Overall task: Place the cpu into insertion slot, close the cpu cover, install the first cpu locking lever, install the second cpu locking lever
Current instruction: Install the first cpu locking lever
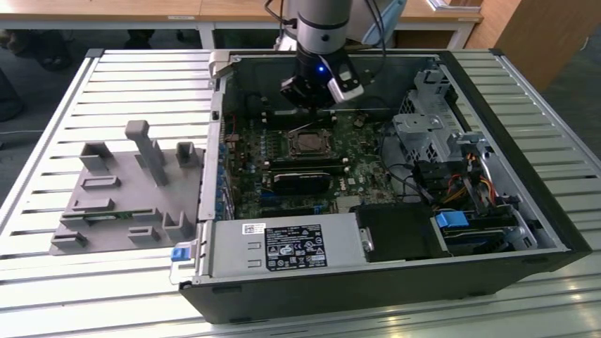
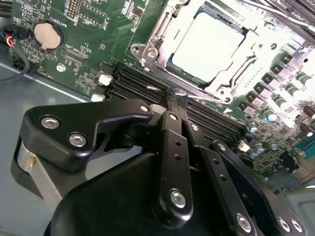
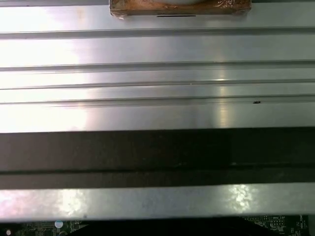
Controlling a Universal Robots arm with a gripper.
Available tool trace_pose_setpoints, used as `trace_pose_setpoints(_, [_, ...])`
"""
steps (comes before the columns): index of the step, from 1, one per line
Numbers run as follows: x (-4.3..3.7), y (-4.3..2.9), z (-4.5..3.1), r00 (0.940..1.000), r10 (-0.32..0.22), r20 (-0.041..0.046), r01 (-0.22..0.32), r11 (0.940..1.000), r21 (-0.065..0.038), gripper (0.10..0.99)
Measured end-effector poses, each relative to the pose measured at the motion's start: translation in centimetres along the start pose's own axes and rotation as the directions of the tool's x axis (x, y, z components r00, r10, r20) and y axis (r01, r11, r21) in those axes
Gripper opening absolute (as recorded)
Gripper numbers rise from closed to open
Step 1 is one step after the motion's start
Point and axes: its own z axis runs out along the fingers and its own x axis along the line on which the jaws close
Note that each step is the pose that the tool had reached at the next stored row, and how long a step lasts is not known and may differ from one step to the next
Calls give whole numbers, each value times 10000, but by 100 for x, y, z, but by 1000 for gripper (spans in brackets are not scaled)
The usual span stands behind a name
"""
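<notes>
The cpu [image 2: 209, 46] lies flat in the insertion slot [image 2: 139, 50], its pale face showing through the window of the cpu cover [image 2: 165, 37], which is down over it. In the exterior view the slot [image 1: 308, 144] sits mid-board inside the open computer case, and a thin metal lever [image 1: 308, 125] angles up just behind it. My gripper [image 1: 312, 105] hangs over the far side of the slot. In the second wrist view its black fingertips [image 2: 176, 96] are pressed together over the memory slots, right beside a thin silver rod [image 2: 209, 98]. They do not pinch the rod.
Long black memory slots [image 2: 142, 83] and a coin battery [image 2: 48, 35] flank the socket. The case [image 1: 526, 211] walls in the board, with a drive cage [image 1: 423, 134] and a power supply [image 1: 281, 246]. A grey fixture [image 1: 122, 190] stands on the slatted table [image 3: 157, 113].
</notes>
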Motion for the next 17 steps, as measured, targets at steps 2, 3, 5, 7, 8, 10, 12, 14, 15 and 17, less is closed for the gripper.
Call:
trace_pose_setpoints(2, [-16, 0, 9, 10000, 1, 0, -1, 10000, 1, 106])
trace_pose_setpoints(3, [-26, 0, 14, 10000, 1, 0, -1, 10000, 0, 106])
trace_pose_setpoints(5, [-44, 0, 23, 10000, 1, 0, -1, 10000, 0, 106])
trace_pose_setpoints(7, [-59, 0, 31, 10000, 1, 0, -1, 10000, 0, 106])
trace_pose_setpoints(8, [-66, 0, 37, 10000, 1, 0, -1, 10000, 1, 106])
trace_pose_setpoints(10, [-78, -1, 49, 10000, 0, 0, 0, 10000, 1, 106])
trace_pose_setpoints(12, [-86, -2, 63, 10000, 0, 0, 0, 10000, 1, 106])
trace_pose_setpoints(14, [-90, -3, 77, 10000, 1, 0, -1, 10000, 1, 106])
trace_pose_setpoints(15, [-91, -4, 84, 10000, 1, 0, -1, 10000, 1, 106])
trace_pose_setpoints(17, [-96, -5, 98, 10000, 0, -1, 0, 10000, 1, 106])
